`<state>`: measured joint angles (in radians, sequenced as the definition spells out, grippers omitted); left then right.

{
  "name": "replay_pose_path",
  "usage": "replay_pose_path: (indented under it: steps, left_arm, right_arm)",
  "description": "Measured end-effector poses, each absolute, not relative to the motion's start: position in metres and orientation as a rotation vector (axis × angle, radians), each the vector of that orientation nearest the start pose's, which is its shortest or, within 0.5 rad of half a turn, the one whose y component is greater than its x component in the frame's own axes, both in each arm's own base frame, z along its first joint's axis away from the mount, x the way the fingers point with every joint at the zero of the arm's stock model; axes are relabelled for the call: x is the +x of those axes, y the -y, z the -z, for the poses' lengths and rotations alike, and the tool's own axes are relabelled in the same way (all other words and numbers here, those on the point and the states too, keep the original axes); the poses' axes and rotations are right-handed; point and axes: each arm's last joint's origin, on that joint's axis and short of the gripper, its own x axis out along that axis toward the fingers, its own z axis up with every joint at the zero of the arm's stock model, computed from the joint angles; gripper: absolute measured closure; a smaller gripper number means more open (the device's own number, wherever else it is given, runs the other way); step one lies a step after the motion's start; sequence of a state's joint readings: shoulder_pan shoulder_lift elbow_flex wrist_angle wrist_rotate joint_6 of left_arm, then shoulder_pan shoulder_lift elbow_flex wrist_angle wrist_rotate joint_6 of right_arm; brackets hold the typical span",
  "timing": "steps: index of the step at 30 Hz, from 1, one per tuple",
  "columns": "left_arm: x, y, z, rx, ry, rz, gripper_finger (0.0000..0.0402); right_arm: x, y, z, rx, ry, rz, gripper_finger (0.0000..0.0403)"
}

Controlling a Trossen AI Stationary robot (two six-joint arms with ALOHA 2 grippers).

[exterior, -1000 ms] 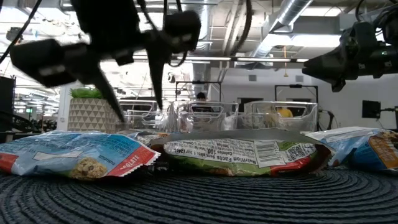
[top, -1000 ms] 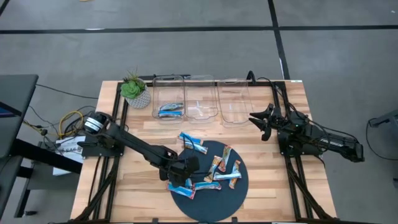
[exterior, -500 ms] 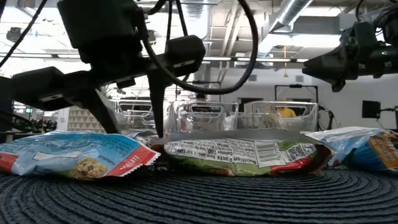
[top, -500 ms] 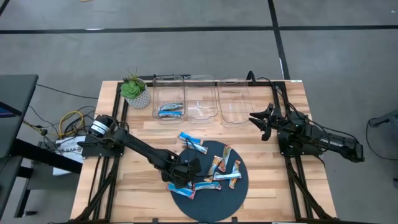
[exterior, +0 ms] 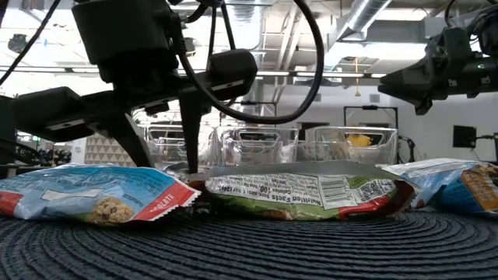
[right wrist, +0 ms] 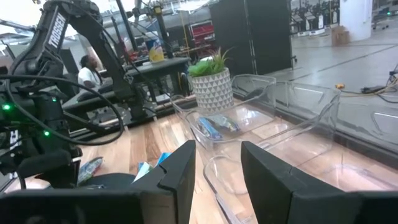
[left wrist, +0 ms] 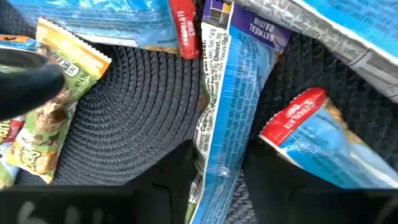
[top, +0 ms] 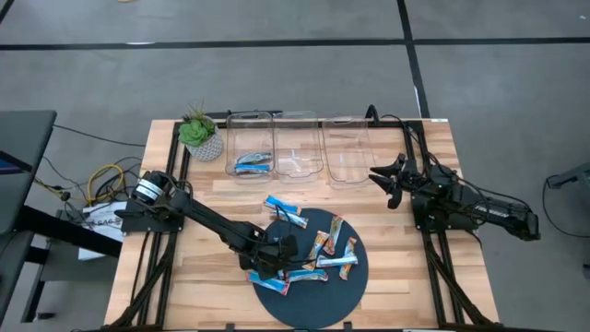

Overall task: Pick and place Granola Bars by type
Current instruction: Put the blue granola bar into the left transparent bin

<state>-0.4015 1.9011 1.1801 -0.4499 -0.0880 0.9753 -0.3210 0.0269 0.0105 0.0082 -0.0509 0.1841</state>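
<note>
In the high view the left gripper sits low over the left part of the dark round mat at bottom center, hiding some of the granola bars scattered there; the left wrist view shows its fingers spread open on either side of a blue-and-white bar whose lower end is cut off. Above, three clear bins stand in a row, the leftmost holding blue bars. At the right, the right gripper waits beside the rightmost bin, its fingers parted and holding nothing.
</note>
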Motion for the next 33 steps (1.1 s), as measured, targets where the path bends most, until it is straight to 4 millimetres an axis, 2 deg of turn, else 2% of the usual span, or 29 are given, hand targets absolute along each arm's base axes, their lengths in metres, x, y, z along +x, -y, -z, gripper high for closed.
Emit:
replay_pose_path:
  steps: [8,18,24,33]
  left_arm:
    - [0.338,0.141,-0.148,1.079,-0.954,0.793,0.0334]
    - [0.341,0.141,-0.15,0.987,-0.967,0.691,0.0365]
    - [0.344,0.14,-0.166,0.935,-0.907,0.547,0.0365]
    - [0.347,0.127,-0.206,0.891,-0.777,0.348,0.0366]
  right_arm:
    - [0.094,0.03,-0.166,0.184,0.017,0.27,0.028]
    - [0.094,0.03,-0.166,0.185,0.016,0.27,0.028]
    - [0.094,0.03,-0.166,0.185,0.016,0.27,0.028]
    - [0.094,0.03,-0.166,0.185,0.016,0.27,0.028]
